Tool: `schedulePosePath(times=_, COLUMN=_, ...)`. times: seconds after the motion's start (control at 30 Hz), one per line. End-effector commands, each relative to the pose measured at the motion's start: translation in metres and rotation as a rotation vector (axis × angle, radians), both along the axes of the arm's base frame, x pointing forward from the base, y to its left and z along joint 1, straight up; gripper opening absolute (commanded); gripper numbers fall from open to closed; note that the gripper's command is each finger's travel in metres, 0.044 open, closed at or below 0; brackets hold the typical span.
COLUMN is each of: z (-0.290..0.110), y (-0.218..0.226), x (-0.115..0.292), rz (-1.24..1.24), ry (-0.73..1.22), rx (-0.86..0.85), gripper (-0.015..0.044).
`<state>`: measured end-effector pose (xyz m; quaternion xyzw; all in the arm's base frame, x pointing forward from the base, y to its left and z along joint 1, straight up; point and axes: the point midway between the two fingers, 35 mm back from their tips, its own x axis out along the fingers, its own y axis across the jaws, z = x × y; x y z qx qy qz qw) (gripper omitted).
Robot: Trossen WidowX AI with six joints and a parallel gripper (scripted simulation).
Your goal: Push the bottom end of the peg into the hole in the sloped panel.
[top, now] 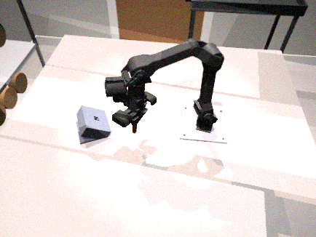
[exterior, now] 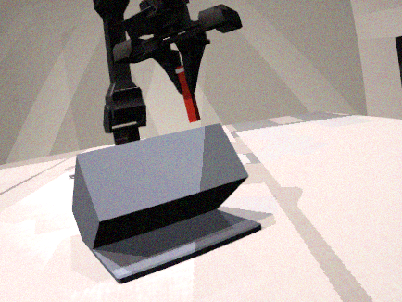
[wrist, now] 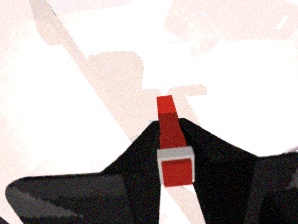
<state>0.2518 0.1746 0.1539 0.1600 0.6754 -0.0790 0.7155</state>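
Observation:
The red peg has flat sides, a squarish end and a pale band near its top. My gripper is shut on the peg, with one finger on each side below the band. The peg's lower end sticks out below the fingertips, clear of the table, and it looks slightly tilted in the exterior view. The blue-grey sloped block stands left of the gripper in the top view. Its dark, squarish hole shows there. The exterior camera sees the block's other side, so the hole is hidden.
The block sits on a thin base plate. The arm's base plate lies to the right in the top view. A dark rack stands behind the table, and round wooden objects are at the far left.

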Motion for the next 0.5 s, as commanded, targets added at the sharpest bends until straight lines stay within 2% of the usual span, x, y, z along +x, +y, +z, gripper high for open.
schedulePosePath(times=0.0, z=0.000, y=-0.003, x=0.005, rz=-0.036, ry=-0.007, rx=0.024, gripper=0.0000)
schedulePosePath(times=0.47, z=0.003, y=-0.011, x=0.024, rz=-0.130, ry=-0.044, rx=0.093, gripper=0.0000)
